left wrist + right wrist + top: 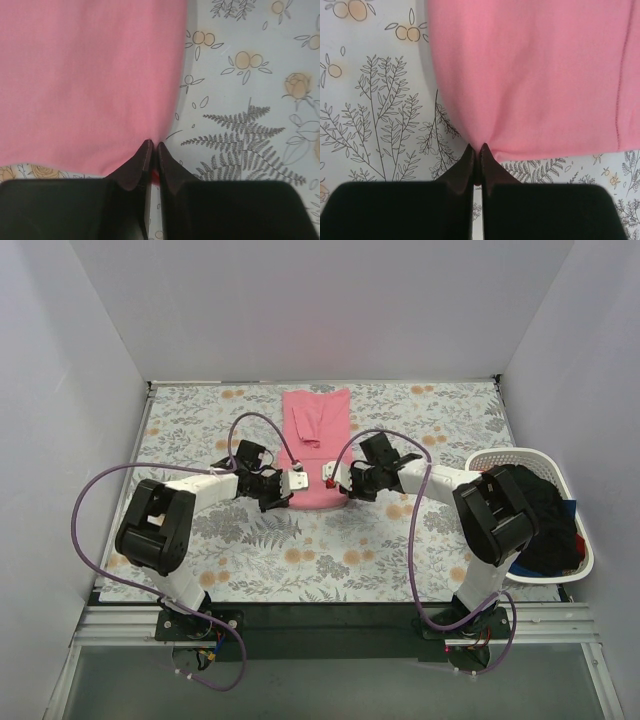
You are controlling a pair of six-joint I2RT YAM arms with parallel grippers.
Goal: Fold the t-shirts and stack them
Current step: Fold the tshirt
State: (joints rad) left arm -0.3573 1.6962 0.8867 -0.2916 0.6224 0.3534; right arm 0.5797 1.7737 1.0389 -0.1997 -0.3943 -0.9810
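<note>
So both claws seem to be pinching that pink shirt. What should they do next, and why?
Probably lift together and carry the near edge over toward the far end. The pink t-shirt lies as a narrow strip with its sides folded in. The left gripper and right gripper each look closed on a near corner, so folding it in half seems due.

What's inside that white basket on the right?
A heap of dark clothes, mostly black with some blue showing. The right arm covers part of the basket, and whatever lies beneath the heap is hidden.
</note>
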